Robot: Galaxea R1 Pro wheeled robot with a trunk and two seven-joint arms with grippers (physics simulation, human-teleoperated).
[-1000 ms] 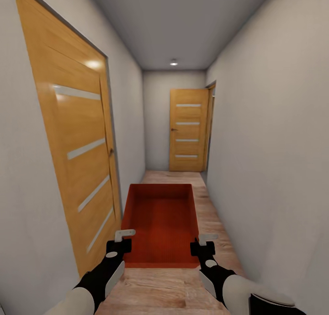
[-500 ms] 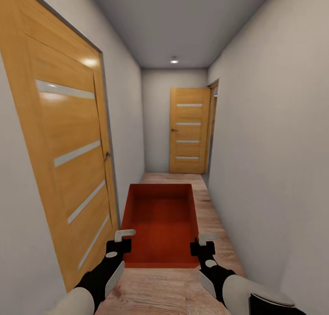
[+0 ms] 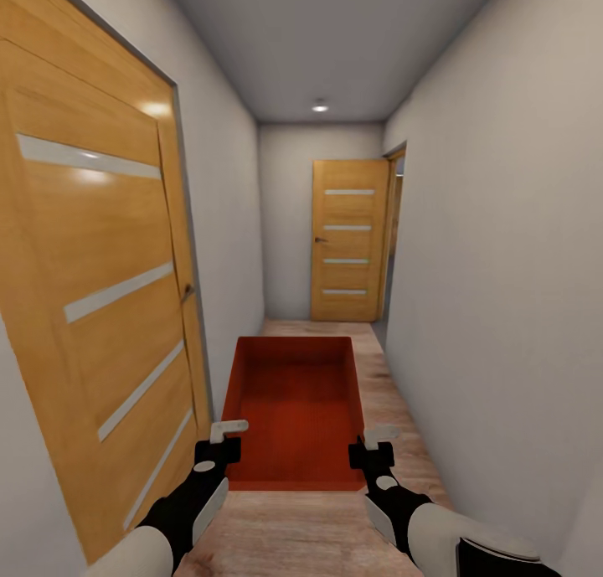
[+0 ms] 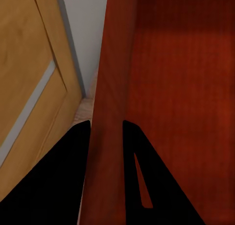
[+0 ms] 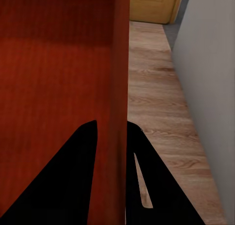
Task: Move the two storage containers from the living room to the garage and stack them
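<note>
Storage container point(image 3: 293, 409), orange-red, open-topped and empty, hangs ahead of me over the wood plank floor point(image 3: 394, 409) of a narrow hallway. My left gripper point(image 3: 228, 433) pinches its left wall, my right gripper point(image 3: 374, 440) its right wall. I judge I'm mid-carry toward the garage; next I steer toward the far door point(image 3: 347, 240).

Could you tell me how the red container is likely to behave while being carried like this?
The storage container probably stays stiff: its walls look straight. Being empty, it is likely light. Pinched on opposite walls by left hand and right hand, smooth walls might slip.
</note>
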